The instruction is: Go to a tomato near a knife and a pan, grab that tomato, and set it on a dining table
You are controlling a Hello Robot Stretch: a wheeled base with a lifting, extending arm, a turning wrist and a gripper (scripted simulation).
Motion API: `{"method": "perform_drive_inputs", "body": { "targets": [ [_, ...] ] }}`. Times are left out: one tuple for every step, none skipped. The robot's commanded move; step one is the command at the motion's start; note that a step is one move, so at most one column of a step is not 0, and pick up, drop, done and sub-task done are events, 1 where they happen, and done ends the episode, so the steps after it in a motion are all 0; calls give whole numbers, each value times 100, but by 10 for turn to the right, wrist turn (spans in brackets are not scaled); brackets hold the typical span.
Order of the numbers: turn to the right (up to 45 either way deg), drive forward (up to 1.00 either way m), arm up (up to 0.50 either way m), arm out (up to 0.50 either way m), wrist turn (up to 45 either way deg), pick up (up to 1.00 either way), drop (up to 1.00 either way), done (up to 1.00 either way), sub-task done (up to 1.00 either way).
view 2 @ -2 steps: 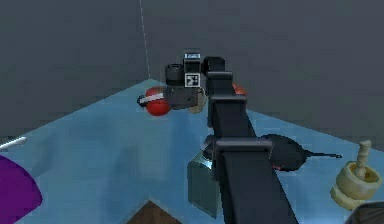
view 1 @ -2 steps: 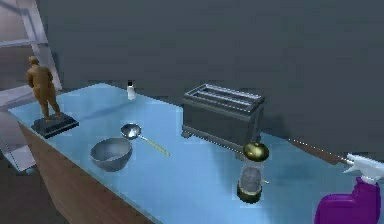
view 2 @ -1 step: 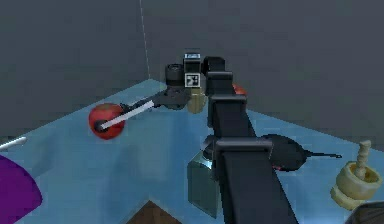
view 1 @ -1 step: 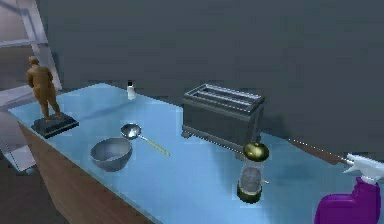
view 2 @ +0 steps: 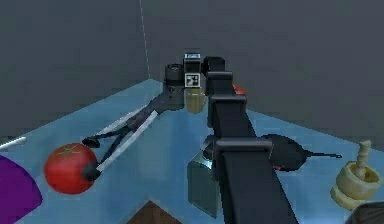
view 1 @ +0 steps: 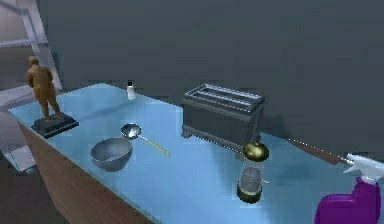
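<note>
Tomato (view 2: 68,168), red and round, lies on the pale blue countertop (view 2: 120,112) at the arm side view's lower left. The gripper (view 2: 95,160) reaches down-left from the arm (view 2: 235,130), and its thin fingers (view 2: 125,128) end at the tomato's right side. Contact or a gap: cannot tell. Jaw state cannot be read from the pictures. Whether anything is held is also unclear, since the tomato rests on the counter.

A purple shape (view 2: 14,196) is cut off by the bottom-left corner. A grey metal object (view 2: 202,180) is half covered by the arm. A small red thing (view 2: 239,90) peeks out behind the arm, too hidden to name. A dark pan (view 2: 295,155) lies just right of the arm, its handle pointing right and its left part hidden. A pale wooden item (view 2: 360,180) near the right edge is unidentified.

In the forward view, a toaster (view 1: 222,112), bowl (view 1: 110,152), ladle (view 1: 138,134) and brown statue (view 1: 42,88) stand on the counter. A purple spray bottle (view 1: 350,198) is cut by the lower right corner.
</note>
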Motion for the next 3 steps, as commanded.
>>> {"method": "perform_drive_inputs", "body": {
  "targets": [
    [0, 0, 0, 0, -150, 0, 0, 0, 0],
    [0, 0, 0, -30, 0, 0, 0, 0, 0],
    [-450, 0, 0, 0, 0, 0, 0, 0, 0]
  ]
}}
